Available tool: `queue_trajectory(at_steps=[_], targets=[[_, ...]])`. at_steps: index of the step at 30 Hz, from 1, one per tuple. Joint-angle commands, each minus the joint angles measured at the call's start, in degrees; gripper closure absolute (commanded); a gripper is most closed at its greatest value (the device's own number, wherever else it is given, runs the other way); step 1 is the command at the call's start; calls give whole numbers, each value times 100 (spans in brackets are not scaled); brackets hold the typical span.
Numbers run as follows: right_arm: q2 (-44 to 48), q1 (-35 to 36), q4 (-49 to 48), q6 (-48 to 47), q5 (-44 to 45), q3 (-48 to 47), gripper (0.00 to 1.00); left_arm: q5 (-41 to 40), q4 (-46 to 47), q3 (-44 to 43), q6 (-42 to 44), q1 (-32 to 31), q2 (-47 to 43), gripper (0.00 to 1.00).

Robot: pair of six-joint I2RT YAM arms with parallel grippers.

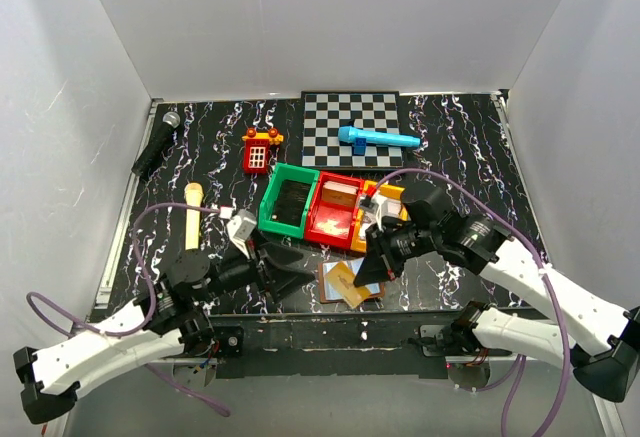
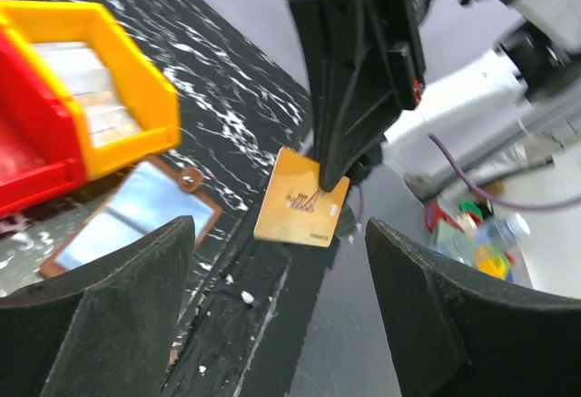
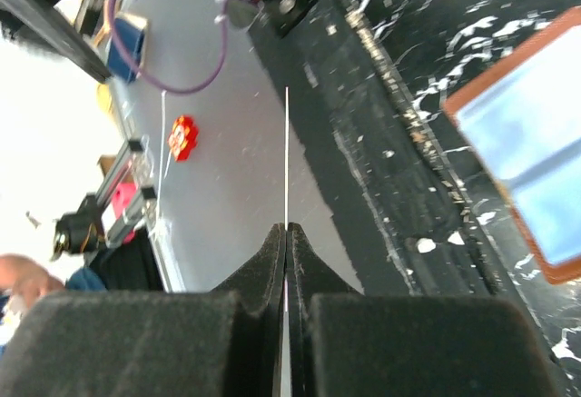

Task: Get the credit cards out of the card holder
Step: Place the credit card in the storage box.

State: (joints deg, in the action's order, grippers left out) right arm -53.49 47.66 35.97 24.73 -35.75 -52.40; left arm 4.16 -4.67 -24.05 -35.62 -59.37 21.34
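Where the card is: a tan card [image 2: 301, 200] hangs tilted over the near edge of the table, pinched at its upper edge and clear of the wallet.
Wallet: the brown wallet [image 2: 136, 215] lies open and flat on the black marbled table [image 2: 227, 79], with its pale blue inside facing up. It is just beside the yellow bin and near the card. I cannot tell whether any cards are in its pockets.
Right gripper: the right gripper [image 2: 334, 172] has its fingers pressed tight together on the card. In the right wrist view the card shows edge-on as a thin pale line [image 3: 287, 161] rising from between the fingertips.
Left gripper: the left gripper [image 2: 279, 233] is spread wide with nothing between its fingers [image 2: 118, 324]. It faces the card from close by but does not touch it.
Bins: a green bin [image 1: 268, 207], a red bin [image 1: 328, 239] and a yellow bin [image 2: 127, 97] stand touching in a row behind the wallet.
Farther back: a chessboard [image 1: 350, 107] lies at the far edge. A black microphone [image 1: 157, 142] lies at the far left corner.
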Motion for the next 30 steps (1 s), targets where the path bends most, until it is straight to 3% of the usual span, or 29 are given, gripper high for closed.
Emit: queue_trajectory(at_steps=[1, 8, 13, 18, 19, 21, 23, 25, 27, 30], targets=[[-91, 419, -344, -118, -653, -288, 99, 1621, 800, -152, 433, 31, 825, 28], [-284, 885, -301, -117, -275, -560, 99, 2052, 1003, -416, 520, 58, 1574, 42], [-311, 965, -257, -126, -178, -613, 99, 2404, 1134, -407, 521, 58, 1742, 57], [-363, 973, -266, -144, -161, -648, 99, 2528, 1301, -275, 442, 58, 1689, 85], [-363, 973, -266, -144, -135, -657, 99, 2545, 1328, -249, 441, 58, 1680, 95], [-337, 973, -231, -162, 23, -701, 99, 2546, 1345, -205, 424, 58, 1636, 100], [-223, 973, -125, -127, 724, -762, 76, 2502, 1389, -126, 406, 58, 1566, 100], [-4, 973, -177, 101, 1418, -658, 64, 2371, 1407, -47, 363, 58, 1435, 100], [330, 973, -712, 303, 1649, -263, 28, 2247, 1424, 41, 301, 58, 1303, 100], [594, 930, -557, 427, 2544, -419, 24, 2080, 1451, 172, 196, 75, 1048, 100]])
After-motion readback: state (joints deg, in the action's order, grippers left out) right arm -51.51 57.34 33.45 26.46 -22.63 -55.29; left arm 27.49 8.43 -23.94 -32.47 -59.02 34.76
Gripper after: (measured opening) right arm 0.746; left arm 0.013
